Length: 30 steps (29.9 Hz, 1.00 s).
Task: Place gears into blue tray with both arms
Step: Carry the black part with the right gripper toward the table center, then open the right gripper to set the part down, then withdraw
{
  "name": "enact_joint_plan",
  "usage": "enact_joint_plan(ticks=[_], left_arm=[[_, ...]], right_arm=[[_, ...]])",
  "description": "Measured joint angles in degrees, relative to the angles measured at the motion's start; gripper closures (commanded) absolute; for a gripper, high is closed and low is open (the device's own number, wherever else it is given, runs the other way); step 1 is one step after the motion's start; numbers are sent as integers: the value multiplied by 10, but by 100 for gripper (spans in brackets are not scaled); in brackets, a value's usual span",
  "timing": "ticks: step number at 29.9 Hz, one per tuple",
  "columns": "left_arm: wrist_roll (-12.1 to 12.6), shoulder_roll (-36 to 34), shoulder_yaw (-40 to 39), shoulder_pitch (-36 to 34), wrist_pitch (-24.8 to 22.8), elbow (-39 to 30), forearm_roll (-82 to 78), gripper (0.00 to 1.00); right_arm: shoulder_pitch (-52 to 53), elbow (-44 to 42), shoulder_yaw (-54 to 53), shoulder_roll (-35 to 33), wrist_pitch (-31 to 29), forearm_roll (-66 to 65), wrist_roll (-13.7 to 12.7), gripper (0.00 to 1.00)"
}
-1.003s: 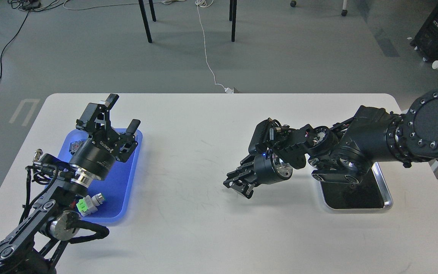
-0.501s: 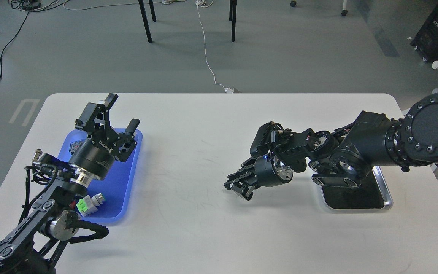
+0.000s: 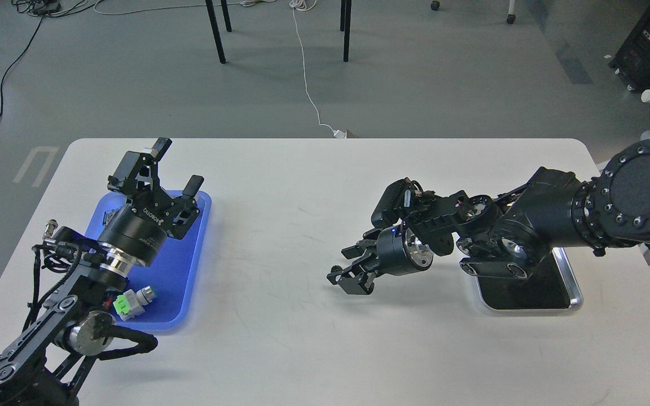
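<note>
1. You are holding your left gripper (image 3: 177,167) above the far end of the blue tray (image 3: 184,265), its fingers spread wide and gripping nothing.
2. Your right gripper (image 3: 341,277) is hanging low over the white table (image 3: 302,186), left of the silver-rimmed tray (image 3: 573,282).
3. A small toothed piece, possibly a gear (image 3: 336,269), is sitting at its fingertips; I cannot tell whether they are closing on it.

Lab: floor cables (image 3: 308,84), white table (image 3: 302,169)
</note>
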<state>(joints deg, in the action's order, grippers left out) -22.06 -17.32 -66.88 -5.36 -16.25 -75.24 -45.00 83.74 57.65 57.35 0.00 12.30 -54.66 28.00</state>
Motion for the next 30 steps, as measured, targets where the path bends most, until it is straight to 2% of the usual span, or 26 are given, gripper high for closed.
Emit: enact_joint_plan(ticks=[2, 10, 18, 27, 30], left_arm=[[0, -1, 0, 0, -2, 0, 0, 2], [0, -9, 0, -2, -4, 0, 1, 2], [0, -26, 7, -10, -2, 0, -1, 2], [-8, -38, 10, -32, 3, 1, -24, 2], [-17, -38, 10, -35, 0, 1, -53, 2]], right_arm=[[2, 0, -4, 0, 0, 9, 0, 5], [3, 9, -90, -10, -5, 73, 0, 3], [-81, 37, -286, -139, -17, 207, 0, 2], [-246, 52, -553, -274, -102, 376, 0, 4], [-312, 52, -645, -305, -157, 408, 0, 4]])
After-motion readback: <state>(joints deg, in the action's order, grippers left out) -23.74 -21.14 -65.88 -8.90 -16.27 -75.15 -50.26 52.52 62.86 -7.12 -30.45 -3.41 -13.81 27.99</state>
